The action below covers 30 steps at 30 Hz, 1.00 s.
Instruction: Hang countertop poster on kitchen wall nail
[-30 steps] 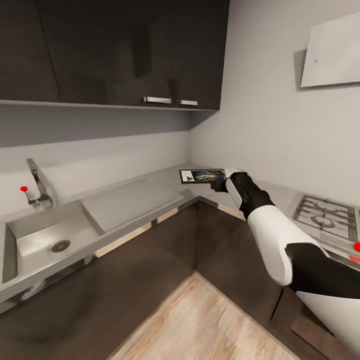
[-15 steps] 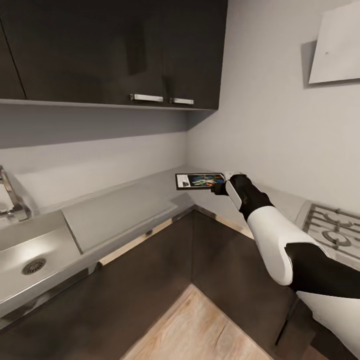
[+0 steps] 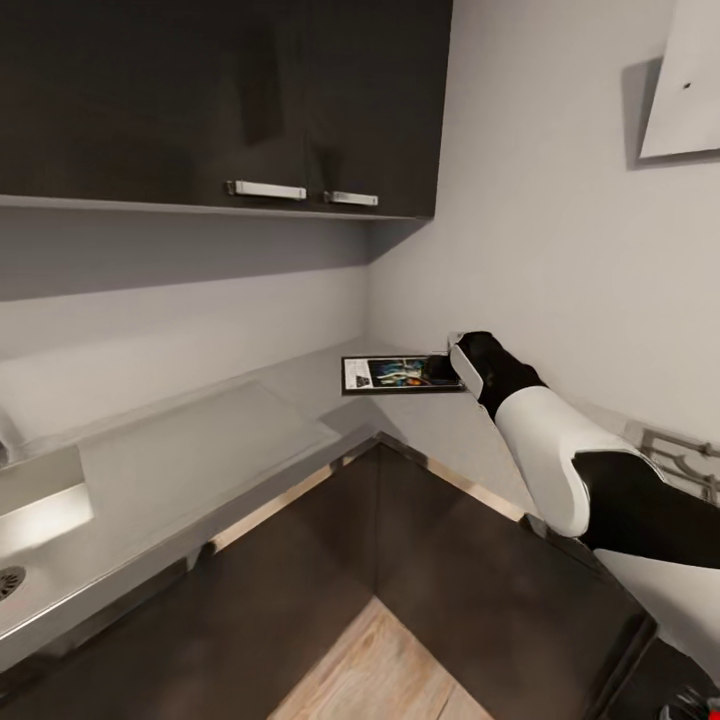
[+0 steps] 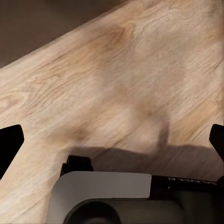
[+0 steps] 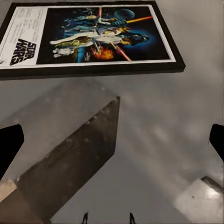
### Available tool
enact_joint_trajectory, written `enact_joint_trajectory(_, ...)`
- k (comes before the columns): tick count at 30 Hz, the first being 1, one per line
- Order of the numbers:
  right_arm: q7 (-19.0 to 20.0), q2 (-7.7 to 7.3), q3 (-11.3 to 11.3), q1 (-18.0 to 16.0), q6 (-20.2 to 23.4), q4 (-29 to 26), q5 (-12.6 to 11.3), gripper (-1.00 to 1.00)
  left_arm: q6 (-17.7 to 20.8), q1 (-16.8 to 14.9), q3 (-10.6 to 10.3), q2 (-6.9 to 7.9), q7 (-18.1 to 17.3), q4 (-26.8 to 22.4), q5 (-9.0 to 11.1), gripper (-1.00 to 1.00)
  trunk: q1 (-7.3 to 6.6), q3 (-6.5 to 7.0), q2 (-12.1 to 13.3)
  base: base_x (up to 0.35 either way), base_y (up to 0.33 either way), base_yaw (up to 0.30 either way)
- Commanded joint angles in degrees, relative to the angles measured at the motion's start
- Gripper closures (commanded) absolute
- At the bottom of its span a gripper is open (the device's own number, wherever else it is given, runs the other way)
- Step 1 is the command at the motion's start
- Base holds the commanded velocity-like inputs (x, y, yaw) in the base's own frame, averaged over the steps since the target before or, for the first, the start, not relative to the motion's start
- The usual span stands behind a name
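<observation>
**Right gripper short of poster, jaws apart, nothing held**

Nearest, low and well away from the poster: left gripper (image 4: 112, 144) with jaws spread wide, holding nothing, pointed down at pale wooden floor (image 4: 116, 65).

Closer to the poster, in the head view: dark glossy cabinet fronts (image 3: 450, 570) below the grey L-shaped table (image 3: 420, 430), meeting in an inside corner in front of the poster. Far to the left of the poster, at the edge of the view, a steel sink (image 3: 30, 510) with a flat draining area between it and the poster. To the right of the poster, past the right arm, part of a gas hob (image 3: 685, 460).

Just short of the poster: right gripper (image 5: 112, 144), reached out over the table (image 5: 163, 116), jaws wide apart and clamped on nothing. Black fingertips (image 5: 9, 149) clear of the frame, with bare grey surface between them and the poster.

Then the poster (image 5: 88, 37) itself: flat on the table in the back corner, artwork up, black frame and white border whole, white title strip at the end farther from the hob. In the head view, poster (image 3: 395, 373) close to both walls, right gripper (image 3: 440, 368) at its hob-side end.

Above and behind the poster: dark wall cupboards (image 3: 250, 90) with two metal handles (image 3: 268, 189), and pale grey wall (image 3: 530, 200).
</observation>
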Motion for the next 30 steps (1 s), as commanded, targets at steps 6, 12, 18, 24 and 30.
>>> enact_joint_trajectory(6,-0.3,0.06,-0.1,-1.9,0.3,1.2,-0.1,-1.0,0.1,0.0,0.2,-0.01,-0.4,0.0,0.4,-1.0,0.04,-0.05,0.0,0.312,-0.068,0.0)
enact_joint_trajectory(12,-0.3,0.09,-0.2,-2.2,0.1,1.4,-0.2,-1.0,0.1,0.0,0.2,-0.01,-0.3,0.0,0.4,-1.0,0.04,-0.05,0.0,0.114,-0.015,0.0)
enact_joint_trajectory(18,-0.2,0.04,-0.1,-2.2,-0.7,1.4,-3.3,-1.0,0.6,0.0,0.0,-0.17,-0.2,-0.2,0.4,-1.0,0.04,-0.05,0.0,0.007,-0.002,0.0)
enact_joint_trajectory(24,-0.2,0.03,0.1,-2.1,-2.1,1.4,-5.7,-1.0,0.8,0.0,-0.6,-0.34,-0.1,-0.2,0.5,-1.0,-1.06,0.84,2.0,0.001,0.0,0.0)
enact_joint_trajectory(30,-0.1,0.11,0.2,-1.7,-2.3,1.6,-6.1,-1.0,0.8,0.0,-0.5,-0.36,-0.2,-0.2,0.5,-1.0,-2.38,1.92,4.4,0.0,0.0,0.0)
